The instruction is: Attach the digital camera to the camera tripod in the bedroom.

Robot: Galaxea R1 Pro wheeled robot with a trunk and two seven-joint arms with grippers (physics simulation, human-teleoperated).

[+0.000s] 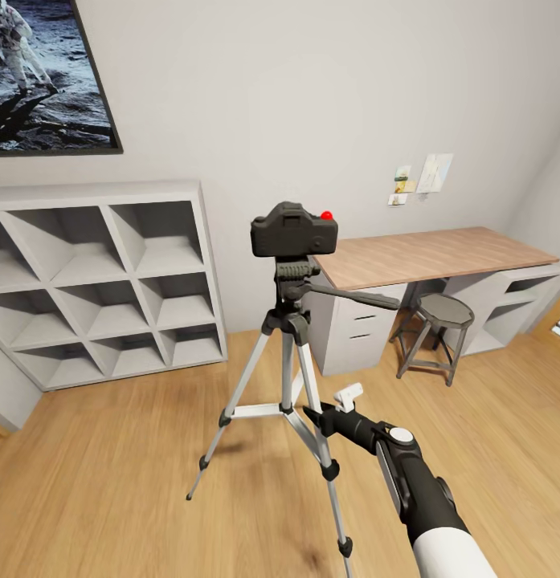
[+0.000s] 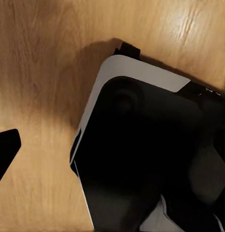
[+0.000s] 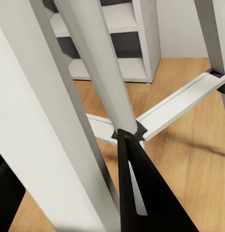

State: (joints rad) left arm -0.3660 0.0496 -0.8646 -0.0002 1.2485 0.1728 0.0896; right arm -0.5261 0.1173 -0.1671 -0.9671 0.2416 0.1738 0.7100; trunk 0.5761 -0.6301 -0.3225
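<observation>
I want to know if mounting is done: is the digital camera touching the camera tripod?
Touching. In the head view the digital camera sits squarely on the camera tripod head, with no gap between them.

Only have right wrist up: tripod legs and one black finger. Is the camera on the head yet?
Observer: Yes. Head view has the digital camera sitting on top of the camera tripod, red button up.
Operator: Where's my right gripper on it?
Observer: The right gripper is low, by the leg braces, well below the camera, jaws apart.
Operator: Left arm?
Observer: Left wrist view looks down at the wood floor and a black-and-white robot part.
</observation>
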